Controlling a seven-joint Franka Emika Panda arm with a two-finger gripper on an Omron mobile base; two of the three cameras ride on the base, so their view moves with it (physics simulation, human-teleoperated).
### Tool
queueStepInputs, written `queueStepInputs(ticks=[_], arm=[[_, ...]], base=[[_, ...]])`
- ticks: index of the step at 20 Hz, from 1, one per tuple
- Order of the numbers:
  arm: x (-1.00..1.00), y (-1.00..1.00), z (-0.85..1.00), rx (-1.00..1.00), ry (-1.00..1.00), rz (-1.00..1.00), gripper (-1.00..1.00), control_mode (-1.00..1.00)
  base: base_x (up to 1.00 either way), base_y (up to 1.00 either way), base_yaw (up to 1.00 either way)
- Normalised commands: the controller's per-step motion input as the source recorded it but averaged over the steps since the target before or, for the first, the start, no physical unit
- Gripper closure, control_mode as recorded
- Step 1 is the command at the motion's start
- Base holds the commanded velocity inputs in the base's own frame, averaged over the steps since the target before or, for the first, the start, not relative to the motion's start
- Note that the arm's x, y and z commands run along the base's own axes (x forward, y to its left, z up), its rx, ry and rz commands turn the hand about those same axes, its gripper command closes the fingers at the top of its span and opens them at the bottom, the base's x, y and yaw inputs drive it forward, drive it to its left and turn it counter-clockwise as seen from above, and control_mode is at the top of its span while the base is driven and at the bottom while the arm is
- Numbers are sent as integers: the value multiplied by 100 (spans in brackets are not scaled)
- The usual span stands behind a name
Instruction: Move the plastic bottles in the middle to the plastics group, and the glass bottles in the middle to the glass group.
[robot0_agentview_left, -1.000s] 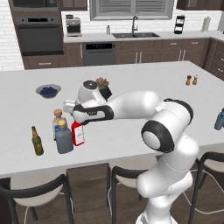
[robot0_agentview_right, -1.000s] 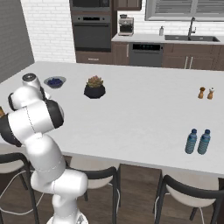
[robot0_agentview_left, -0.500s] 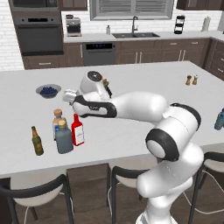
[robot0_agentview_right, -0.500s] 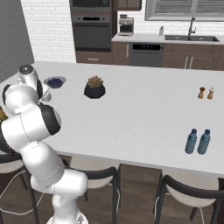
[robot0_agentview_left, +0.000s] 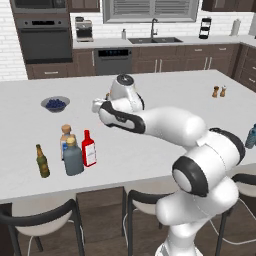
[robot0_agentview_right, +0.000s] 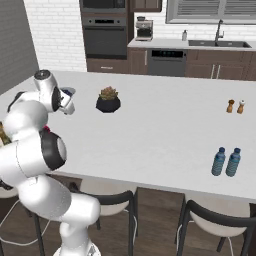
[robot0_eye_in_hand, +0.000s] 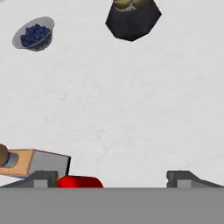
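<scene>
You've got red bottle (robot0_agentview_left: 88, 148) and grey bottle (robot0_agentview_left: 73, 157) parked with glass group, gripper (robot0_eye_in_hand: 111, 177) spread empty; remaining plastic unclear.

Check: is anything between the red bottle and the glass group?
Nothing visible: the red bottle already stands beside the grey bottle and clear square bottle, near the beer bottle.

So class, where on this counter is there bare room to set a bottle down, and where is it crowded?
Bare: the wide stretch between the plant pot and the shakers. Crowded: the corner where the red bottle, grey bottle and beer bottle cluster.
</scene>
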Motion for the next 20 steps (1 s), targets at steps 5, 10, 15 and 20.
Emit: queueStepInputs(ticks=[5, 10, 15, 20], arm=[[-31, -98, 0, -14, 0, 4, -100, -100], [-73, -78, 0, -17, 0, 22, -100, -100], [-100, -55, 1, -10, 0, 25, -100, -100], [-100, -42, 3, 0, 0, 5, -100, -100]], base=[[0, 0, 0], [0, 0, 0], [0, 0, 0], [0, 0, 0]])
